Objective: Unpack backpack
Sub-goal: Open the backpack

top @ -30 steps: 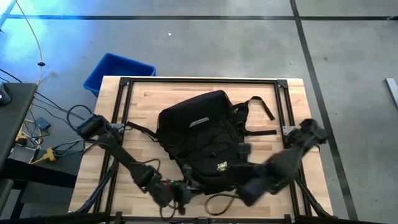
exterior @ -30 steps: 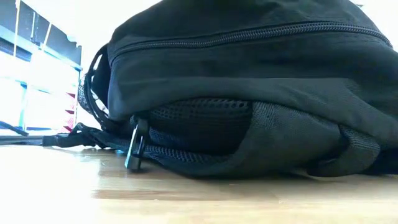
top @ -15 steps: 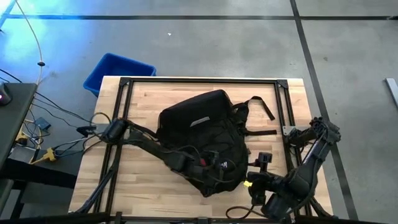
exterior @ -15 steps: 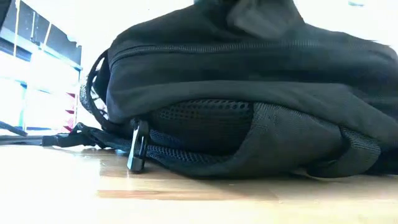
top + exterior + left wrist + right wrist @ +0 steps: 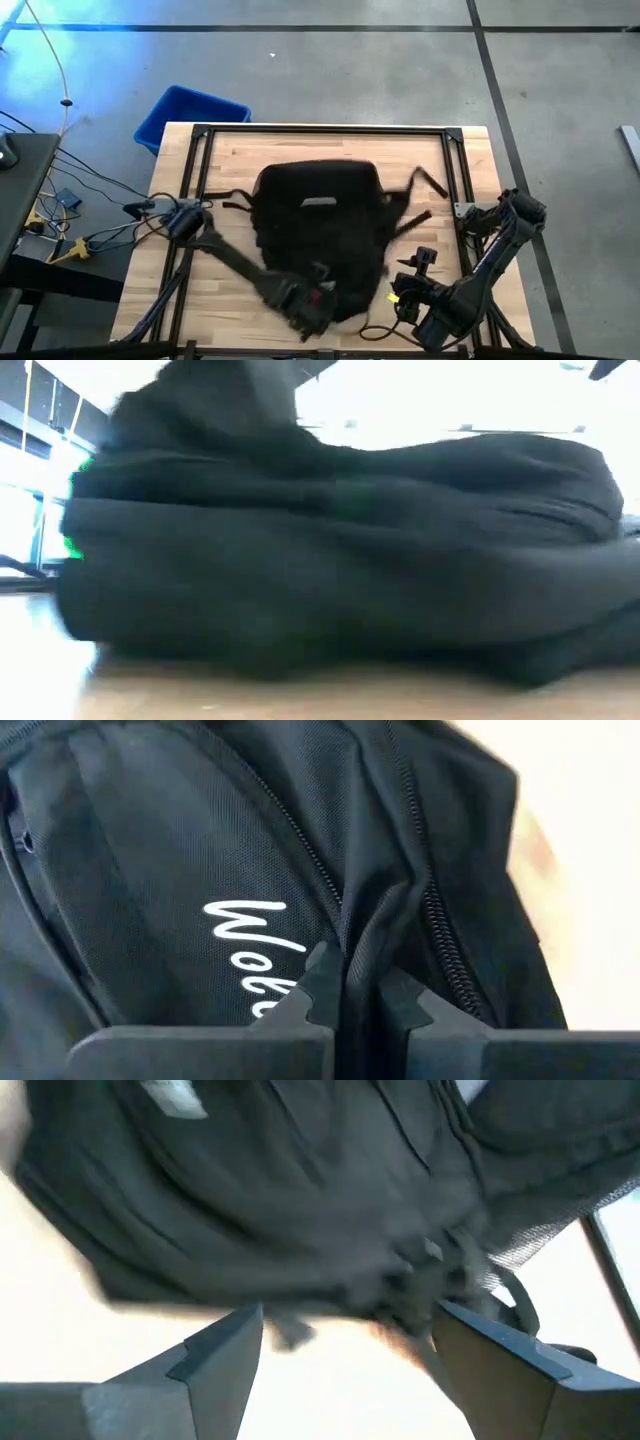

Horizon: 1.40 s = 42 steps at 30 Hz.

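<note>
On table centre: backpack (image 5: 318,235) is laid flat.
Material: judged soft, limp, bulky; fabric bunches.
Left gripper (image 5: 347,988): clamped on a fabric fold beside the zipper.
Right gripper (image 5: 345,1345): spread wide, empty, near the backpack's edge.
Hold point: zipper seam or top handle is advised.

Even overhead light. Backpack (image 5: 320,225) motion-blurred in high, low, right wrist views; low view's background blown white. Left wrist sharp.

The backpack (image 5: 340,560) is lying on the table (image 5: 300,695), blurred, and is filling almost the whole width.
</note>
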Each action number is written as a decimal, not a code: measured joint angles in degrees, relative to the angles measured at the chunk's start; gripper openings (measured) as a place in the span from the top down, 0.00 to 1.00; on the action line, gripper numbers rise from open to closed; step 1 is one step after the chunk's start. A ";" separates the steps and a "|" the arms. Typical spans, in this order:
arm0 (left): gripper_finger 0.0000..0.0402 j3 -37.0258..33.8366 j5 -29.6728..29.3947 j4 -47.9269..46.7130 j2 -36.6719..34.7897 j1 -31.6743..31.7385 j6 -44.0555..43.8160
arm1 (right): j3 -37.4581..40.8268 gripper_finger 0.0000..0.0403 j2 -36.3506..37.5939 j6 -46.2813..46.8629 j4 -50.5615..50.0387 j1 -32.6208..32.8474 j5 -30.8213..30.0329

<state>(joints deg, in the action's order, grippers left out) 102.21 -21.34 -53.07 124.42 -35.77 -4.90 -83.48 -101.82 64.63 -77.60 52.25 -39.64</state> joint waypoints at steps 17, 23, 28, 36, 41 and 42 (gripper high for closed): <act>1.00 -0.28 -8.90 -17.45 -0.72 -8.08 -16.54 | 19.06 0.39 -0.87 -30.73 64.53 -1.73 11.43; 1.00 -0.28 -9.27 -17.24 -0.72 -7.76 -17.60 | 19.16 0.50 -1.00 -25.53 55.77 -7.90 6.84; 1.00 -0.28 -9.76 -17.24 -0.72 -8.19 -17.87 | 19.16 0.58 -1.00 -21.54 48.13 -13.40 6.01; 1.00 -0.28 -10.84 -17.98 -0.72 -10.03 -20.79 | 18.80 0.70 -0.98 -10.49 31.62 -16.98 -4.84; 1.00 -0.28 -11.29 -20.69 -0.72 -11.42 -23.20 | 17.38 0.74 -0.98 -5.17 22.24 -16.62 -7.34; 1.00 -0.28 -11.47 -21.48 -0.72 -11.67 -23.98 | 17.27 0.75 -0.98 -5.22 21.95 -16.47 -7.36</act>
<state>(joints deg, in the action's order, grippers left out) 101.93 -32.82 -74.54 123.70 -47.45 -28.89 -66.21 -102.80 59.41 -55.65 35.78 -46.99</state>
